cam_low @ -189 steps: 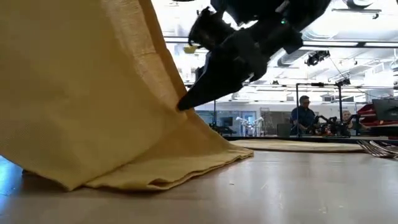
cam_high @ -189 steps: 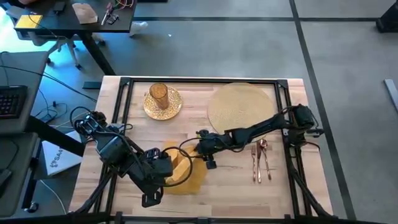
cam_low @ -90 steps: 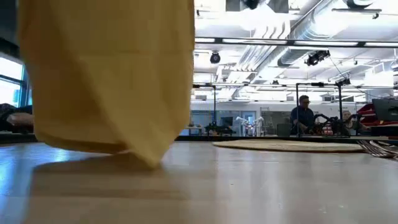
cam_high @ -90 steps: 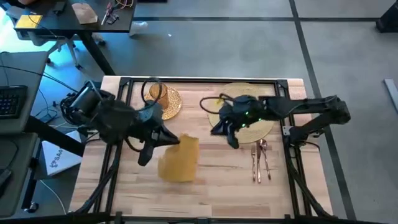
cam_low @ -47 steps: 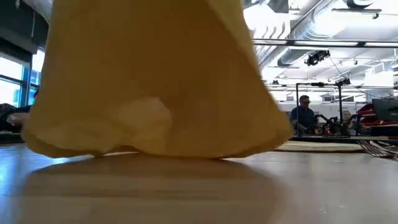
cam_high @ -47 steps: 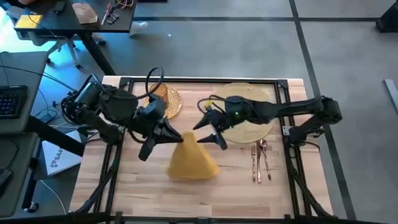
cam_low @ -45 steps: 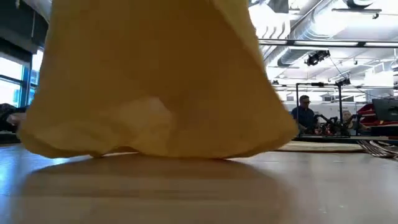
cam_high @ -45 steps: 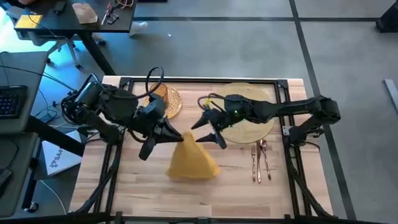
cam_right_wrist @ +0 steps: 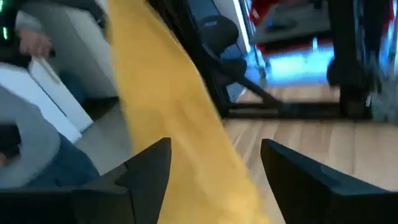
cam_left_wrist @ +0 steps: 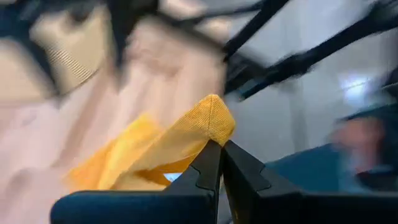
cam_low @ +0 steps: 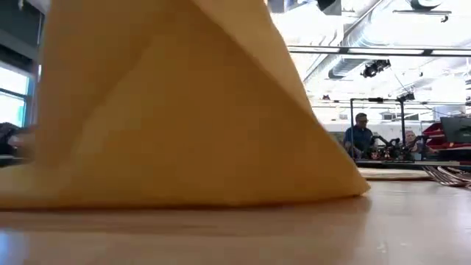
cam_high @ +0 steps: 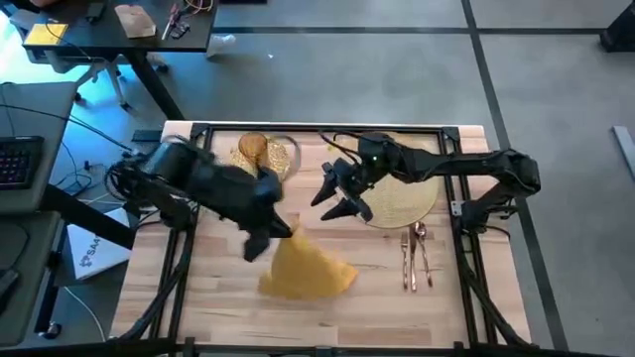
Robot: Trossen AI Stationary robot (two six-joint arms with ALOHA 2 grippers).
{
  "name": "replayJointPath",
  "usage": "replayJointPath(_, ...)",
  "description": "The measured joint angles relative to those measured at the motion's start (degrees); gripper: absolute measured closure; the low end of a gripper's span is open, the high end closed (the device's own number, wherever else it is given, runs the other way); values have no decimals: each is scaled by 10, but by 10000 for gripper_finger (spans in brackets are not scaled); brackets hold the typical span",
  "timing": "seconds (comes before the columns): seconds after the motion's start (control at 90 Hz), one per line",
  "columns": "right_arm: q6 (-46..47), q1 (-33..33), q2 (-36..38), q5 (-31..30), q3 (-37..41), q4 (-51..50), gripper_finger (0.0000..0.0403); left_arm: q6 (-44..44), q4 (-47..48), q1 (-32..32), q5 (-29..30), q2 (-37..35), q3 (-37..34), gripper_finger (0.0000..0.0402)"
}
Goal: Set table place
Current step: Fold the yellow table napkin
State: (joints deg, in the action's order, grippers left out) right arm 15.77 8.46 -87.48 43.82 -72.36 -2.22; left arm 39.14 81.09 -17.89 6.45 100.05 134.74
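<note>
On the light wood table (cam_high: 377,288), the left gripper (cam_left_wrist: 217,155) pinches the yellow napkin (cam_high: 301,268); the right gripper (cam_high: 340,199) gapes open.

Light wood table (cam_high: 208,307), black frame rail. On it: woven placemat (cam_high: 402,203), plate (cam_high: 283,154), cutlery (cam_high: 415,258). Yellow napkin (cam_high: 298,270) bottom edge on the wood.

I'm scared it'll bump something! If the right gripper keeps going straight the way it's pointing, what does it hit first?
Most likely the yellow napkin. The right gripper is open, and the cloth hangs just ahead between its fingers, held up by the left gripper. How far ahead is hard to judge.
</note>
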Motion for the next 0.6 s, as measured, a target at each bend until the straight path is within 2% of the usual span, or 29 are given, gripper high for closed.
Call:
replayJointPath(0.067,17,12,35,-13,0,-96,182,-24,14,24,56,17,0,402)
replayJointPath(0.122,17,16,72,-56,0,-169,191,-70,-6,51,95,26,0,402)
replayJointPath(0.189,7,14,126,-128,0,-243,204,-148,-81,94,112,32,0,402)
replayJointPath(0.244,7,12,171,-182,0,-290,214,-215,-171,133,96,33,1,402)
replayJointPath(0.289,8,11,207,-226,0,-322,222,-264,-244,159,44,34,1,402)
replayJointPath(0.344,15,8,252,-278,0,-362,229,-320,-333,180,-60,34,3,402)
replayJointPath(0.422,37,3,309,-345,0,-403,235,-353,-389,180,-198,31,4,402)
replayJointPath(0.478,50,1,342,-384,0,-428,238,-338,-375,166,-266,31,3,402)
replayJointPath(0.522,62,1,361,-405,0,-446,240,-316,-329,150,-303,36,1,402)
replayJointPath(0.6,83,0,377,-422,0,-471,242,-300,-197,112,-311,52,-1,402)
